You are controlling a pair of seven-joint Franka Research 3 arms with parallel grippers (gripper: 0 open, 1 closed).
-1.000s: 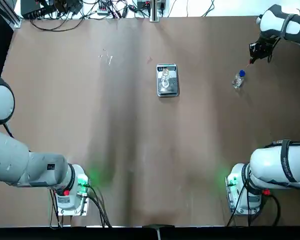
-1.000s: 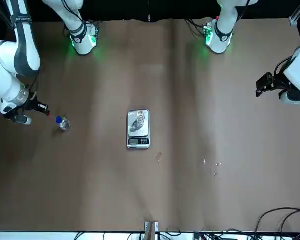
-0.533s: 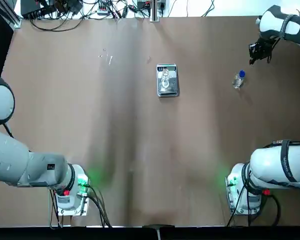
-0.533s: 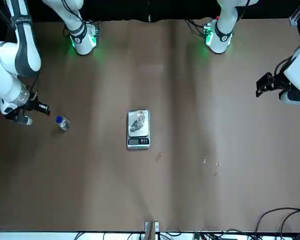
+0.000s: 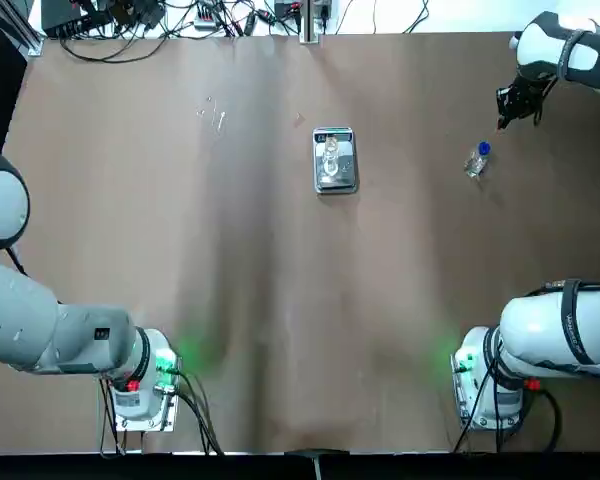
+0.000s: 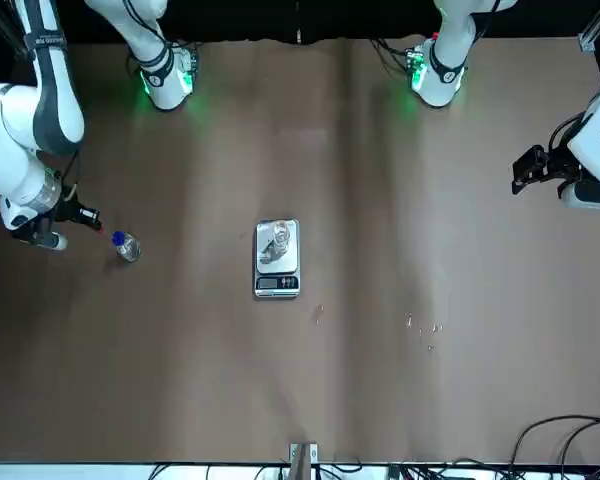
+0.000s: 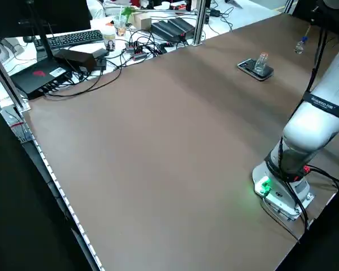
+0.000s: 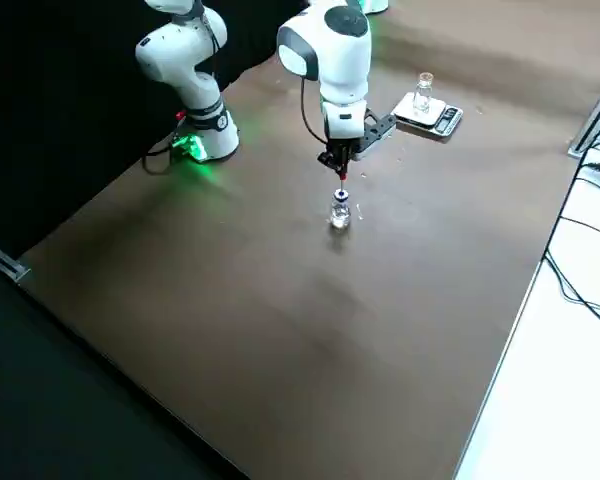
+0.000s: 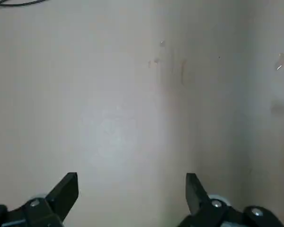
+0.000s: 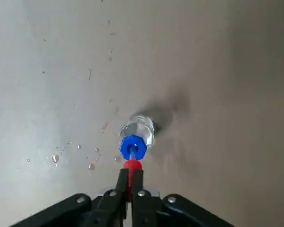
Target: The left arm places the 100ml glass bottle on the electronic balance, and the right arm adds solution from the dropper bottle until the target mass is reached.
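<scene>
The 100ml glass bottle (image 5: 330, 151) (image 6: 278, 239) stands upright on the electronic balance (image 5: 341, 181) (image 6: 277, 266) at mid-table, far side. The dropper bottle (image 5: 476, 161) (image 10: 138, 129) stands on the table to the balance's right, blue cap up. Directly over it, my right gripper (image 5: 504, 108) (image 10: 130, 178) is shut on its red tip (image 10: 132, 165). At the table's left side, my left gripper (image 6: 525, 170) (image 9: 130, 188) hangs open over bare table, holding nothing.
Small droplets (image 10: 55, 159) lie on the table beside the dropper bottle. Tiny glinting bits (image 5: 215, 115) sit far left of the balance. Cables and electronics (image 5: 180, 15) line the far edge. Both arm bases (image 5: 145, 385) stand at the near edge.
The right gripper has stayed still at the dropper bottle. Bottle, balance and left arm have stayed put.
</scene>
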